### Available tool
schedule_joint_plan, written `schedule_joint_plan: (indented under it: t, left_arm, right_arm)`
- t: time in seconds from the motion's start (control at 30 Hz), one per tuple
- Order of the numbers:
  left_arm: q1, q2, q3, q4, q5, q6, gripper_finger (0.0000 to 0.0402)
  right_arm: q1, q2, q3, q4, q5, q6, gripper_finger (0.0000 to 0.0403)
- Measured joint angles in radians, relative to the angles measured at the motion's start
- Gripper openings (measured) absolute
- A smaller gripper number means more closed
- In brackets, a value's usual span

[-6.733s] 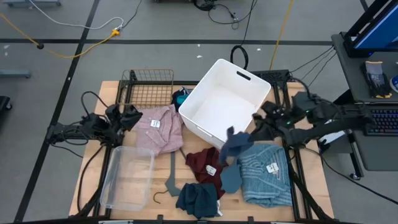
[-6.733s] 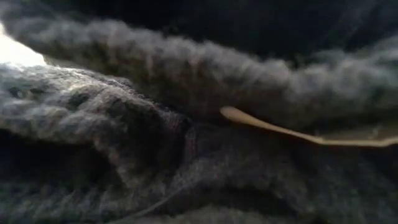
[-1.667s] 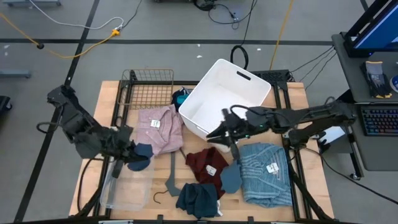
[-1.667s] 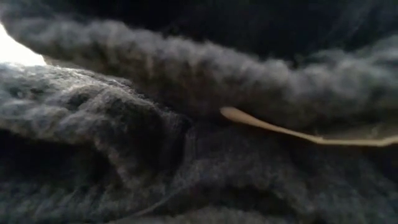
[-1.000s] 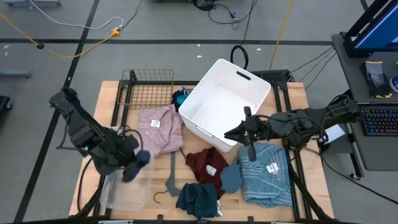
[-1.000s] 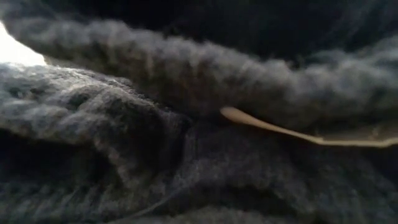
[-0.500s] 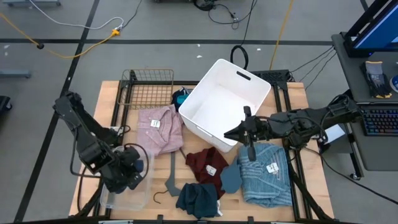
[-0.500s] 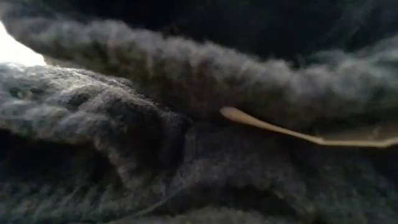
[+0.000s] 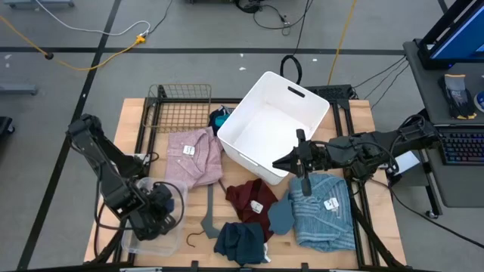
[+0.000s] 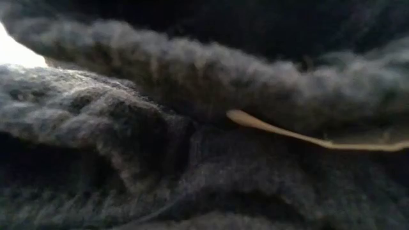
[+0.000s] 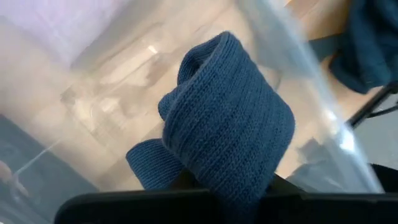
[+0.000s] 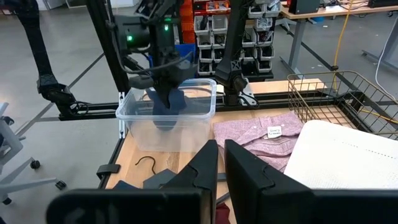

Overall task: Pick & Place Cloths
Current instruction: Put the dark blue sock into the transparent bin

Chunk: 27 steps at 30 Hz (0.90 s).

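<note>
Left pincer (image 9: 161, 205) down inside the clear plastic tub (image 9: 133, 234) at the near left of the tabletop (image 9: 378, 189), pressed together on a dark navy cloth (image 11: 227, 118) — folded knit bunched between the fingers, hanging within the tub's walls, seen also from the right wrist (image 12: 166, 102). Right pincer (image 9: 302, 177) hovering just beside the near edge of the white bin (image 9: 249, 121), above the top edge of the light-blue ribbed cloth (image 9: 325, 211), fingers (image 12: 249, 171) pressed together on nothing.

Pink cloth (image 9: 193, 155) with a white tag lying flat between the tub and the white bin, partly in front of the wire basket (image 9: 178, 106). Maroon cloth (image 9: 246, 198) near the bin's front corner, its tag showing. Small blue-grey piece (image 9: 280, 215) touching both the maroon and the light-blue cloth. Dark teal pile (image 9: 240, 243) at the near edge, close beside the grey hanger (image 9: 206, 219). A bit of teal fabric (image 9: 219, 118) tucked between basket and bin.

Low view filled mostly by dark knit fabric (image 10: 192, 128) pressed against the lens — which cloth, cannot tell.
</note>
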Motion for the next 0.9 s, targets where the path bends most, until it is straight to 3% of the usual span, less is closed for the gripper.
schedule_joint_plan:
  t: [0.43, 0.9]
  left_arm:
    - [-0.041, 0.000, -0.142, 0.130, 0.002, -0.076, 0.0009]
    - [-0.040, 0.000, -0.168, 0.138, 0.001, -0.072, 0.0032]
  right_arm:
    - [0.000, 0.000, 0.000, 0.003, 0.000, 0.000, 0.0020]
    - [0.000, 0.000, 0.000, 0.005, 0.000, 0.001, 0.0020]
